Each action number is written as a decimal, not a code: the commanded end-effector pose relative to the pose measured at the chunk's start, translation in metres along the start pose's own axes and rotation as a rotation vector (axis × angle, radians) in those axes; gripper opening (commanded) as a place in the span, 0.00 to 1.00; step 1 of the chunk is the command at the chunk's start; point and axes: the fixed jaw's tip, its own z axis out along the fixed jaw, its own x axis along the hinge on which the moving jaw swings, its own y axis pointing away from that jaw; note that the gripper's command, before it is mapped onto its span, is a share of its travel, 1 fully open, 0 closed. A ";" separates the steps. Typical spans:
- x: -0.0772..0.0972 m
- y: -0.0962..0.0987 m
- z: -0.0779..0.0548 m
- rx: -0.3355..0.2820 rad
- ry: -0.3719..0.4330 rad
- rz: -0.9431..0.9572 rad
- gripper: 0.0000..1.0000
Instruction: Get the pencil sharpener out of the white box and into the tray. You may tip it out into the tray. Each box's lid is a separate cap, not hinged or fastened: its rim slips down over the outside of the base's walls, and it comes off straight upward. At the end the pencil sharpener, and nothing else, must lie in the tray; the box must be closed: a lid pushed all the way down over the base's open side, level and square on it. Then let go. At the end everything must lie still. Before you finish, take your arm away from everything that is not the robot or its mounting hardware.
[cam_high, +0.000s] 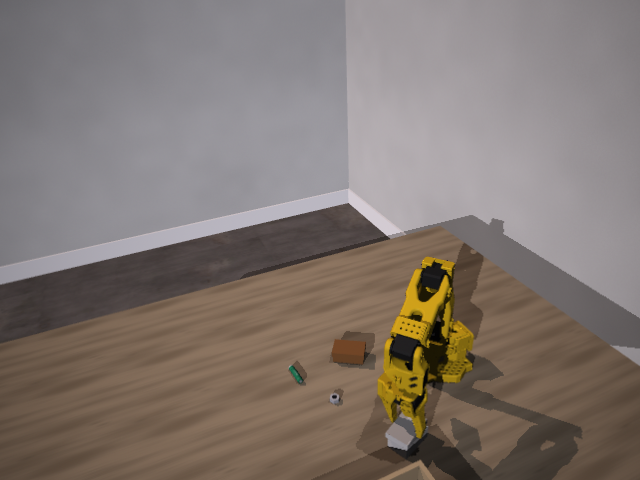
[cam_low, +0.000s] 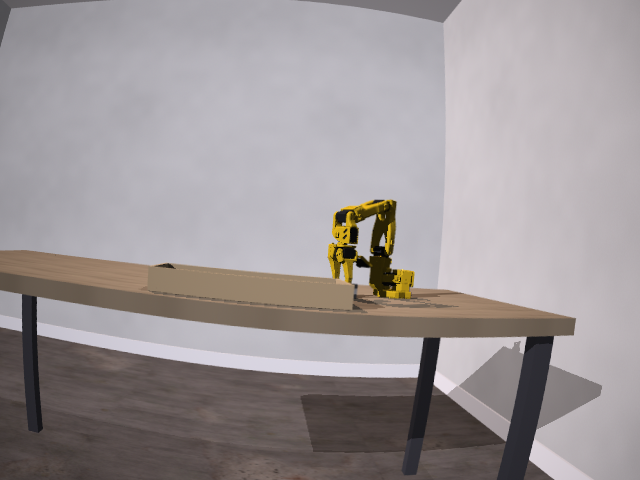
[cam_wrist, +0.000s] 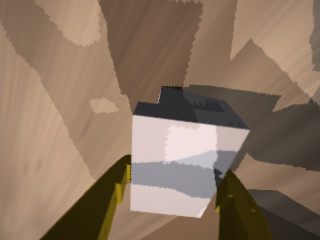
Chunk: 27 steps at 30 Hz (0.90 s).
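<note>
The white box stands on the table by the tray corner, its pale top facing up. In the wrist view its far side is dark, with a darker part jutting out beyond it; whether lid and base sit square cannot be told. My gripper points down and is shut on the white lid, one finger at each side. The wooden tray shows only a corner in the top view; its inside is hidden in the exterior view. I cannot make out the pencil sharpener for certain.
A brown block lies left of the arm. A green stick-like piece and a small whitish piece with a dark hole lie in front of it. The arm's base stands behind the box. The tray lies near the table's edge.
</note>
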 end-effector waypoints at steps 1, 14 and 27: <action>0.003 0.001 -0.005 0.003 0.014 0.002 0.23; 0.003 0.001 -0.019 0.003 0.014 0.002 0.23; 0.002 0.001 -0.034 0.003 0.014 0.002 0.23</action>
